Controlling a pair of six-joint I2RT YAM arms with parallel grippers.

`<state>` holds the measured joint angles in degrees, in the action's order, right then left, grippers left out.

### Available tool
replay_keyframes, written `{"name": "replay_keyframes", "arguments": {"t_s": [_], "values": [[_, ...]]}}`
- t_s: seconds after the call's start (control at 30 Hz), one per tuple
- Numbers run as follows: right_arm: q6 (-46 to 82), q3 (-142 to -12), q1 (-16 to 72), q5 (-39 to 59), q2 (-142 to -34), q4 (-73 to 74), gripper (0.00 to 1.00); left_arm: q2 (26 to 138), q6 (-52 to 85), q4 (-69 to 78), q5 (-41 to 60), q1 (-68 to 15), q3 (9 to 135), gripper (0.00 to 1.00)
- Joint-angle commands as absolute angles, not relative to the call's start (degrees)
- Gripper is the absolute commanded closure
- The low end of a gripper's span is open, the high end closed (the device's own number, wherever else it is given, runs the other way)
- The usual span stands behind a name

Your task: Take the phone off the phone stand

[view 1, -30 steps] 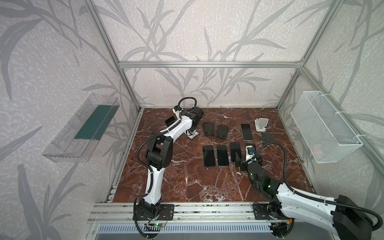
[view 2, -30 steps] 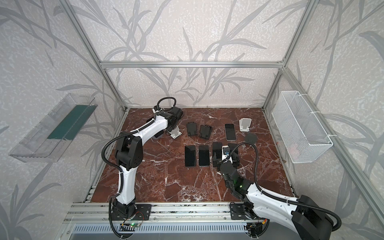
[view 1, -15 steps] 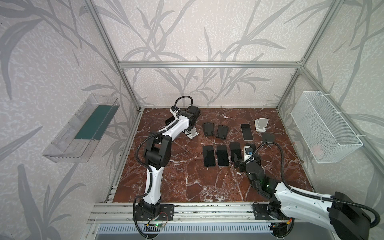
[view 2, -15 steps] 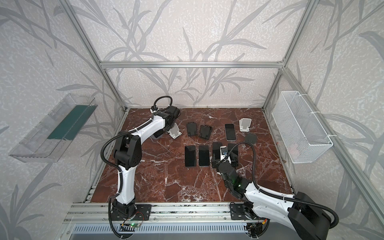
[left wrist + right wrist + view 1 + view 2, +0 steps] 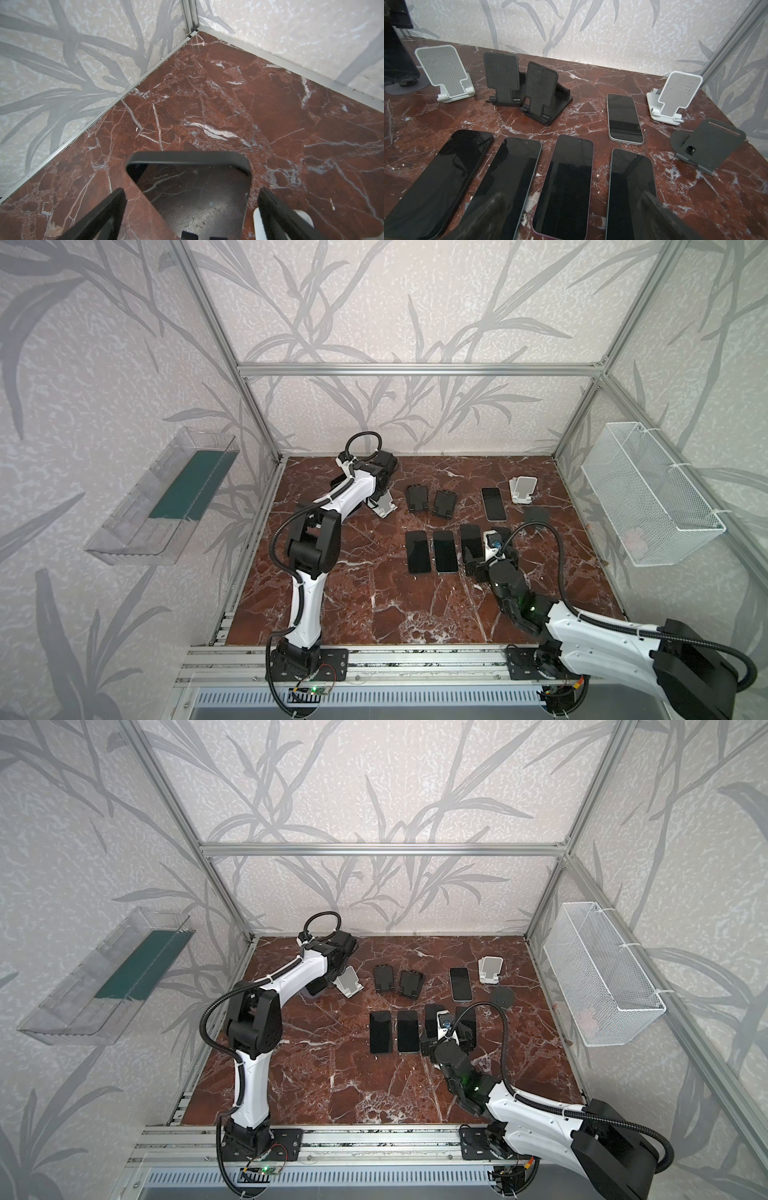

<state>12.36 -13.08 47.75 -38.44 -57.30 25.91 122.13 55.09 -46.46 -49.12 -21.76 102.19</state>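
Note:
The phone (image 5: pixel 197 197) stands upright with its dark screen towards the left wrist camera, propped on the phone stand, whose black lips (image 5: pixel 189 235) show at its foot. My left gripper (image 5: pixel 192 193) is open, one finger on each side of the phone, neither touching it. In the right wrist view the same phone (image 5: pixel 396 62) sits on a stand with a round grey base (image 5: pixel 406 88) at the back left. In both top views my left gripper (image 5: pixel 376 483) hides most of it. My right gripper (image 5: pixel 573 195) is open and empty, low over flat-lying phones (image 5: pixel 470 541).
Several phones (image 5: pixel 417 551) lie face up mid-table, one more (image 5: pixel 493 504) further back. Empty stands: white (image 5: pixel 382 506), two black (image 5: pixel 417 497), white (image 5: pixel 521 489), dark grey (image 5: pixel 536 515). The back-left corner walls (image 5: pixel 190 18) are close. A wire basket (image 5: pixel 648 497) hangs on the right wall, a clear shelf (image 5: pixel 166 497) on the left.
My left gripper has shifted slightly around the stand at the back left. The right arm has drifted a little to the left. Both grippers have stayed open.

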Motion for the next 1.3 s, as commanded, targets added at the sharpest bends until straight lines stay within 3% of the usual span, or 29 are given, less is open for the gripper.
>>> {"name": "replay_keyframes", "arguments": {"t_s": [0.0,0.9,1.27], "values": [[12.66,-14.46,47.64,-38.22,-57.21,27.16,0.01,121.35,53.43,-44.27,-49.2,-21.52,101.58,0.01],[13.27,-14.79,47.61,-36.01,-56.67,26.59,0.01,123.38,53.98,-43.16,-49.68,-20.57,100.89,0.02],[13.49,-14.78,47.64,-35.76,-56.73,26.78,0.01,124.65,54.34,-41.47,-50.46,-20.57,100.05,0.09]]}}
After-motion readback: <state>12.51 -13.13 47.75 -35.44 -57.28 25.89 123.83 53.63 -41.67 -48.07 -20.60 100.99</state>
